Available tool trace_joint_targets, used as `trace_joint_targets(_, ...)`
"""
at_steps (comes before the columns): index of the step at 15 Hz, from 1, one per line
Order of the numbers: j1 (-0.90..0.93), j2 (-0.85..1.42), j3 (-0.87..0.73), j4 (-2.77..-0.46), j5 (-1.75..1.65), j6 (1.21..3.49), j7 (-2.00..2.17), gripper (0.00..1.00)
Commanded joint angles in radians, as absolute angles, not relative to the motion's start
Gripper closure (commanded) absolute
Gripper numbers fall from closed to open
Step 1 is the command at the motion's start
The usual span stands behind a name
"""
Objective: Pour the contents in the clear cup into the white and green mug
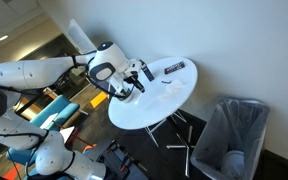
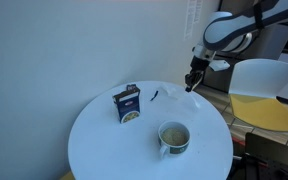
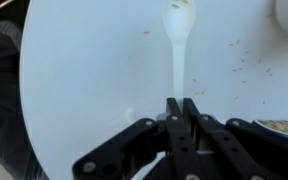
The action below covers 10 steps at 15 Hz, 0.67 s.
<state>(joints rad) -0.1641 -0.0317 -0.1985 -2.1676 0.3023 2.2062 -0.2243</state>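
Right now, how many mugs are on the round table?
1. In an exterior view the white and green mug stands near the small box; another may be hidden.

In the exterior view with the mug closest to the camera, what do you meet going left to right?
Box → mug → tool, shut at the table's far edge → yellow chair. The small dark speck between the box and the mug is too small to identify, so it is left out.
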Motion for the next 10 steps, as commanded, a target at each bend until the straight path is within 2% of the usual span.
trace_joint_targets(1,-0.153,0.027,-0.175,-1.994,0.277,1.953,-0.066,0.97)
trace_joint_targets(10,-0.147,0.215,-0.154,-1.817,0.229,1.83,0.177,0.97)
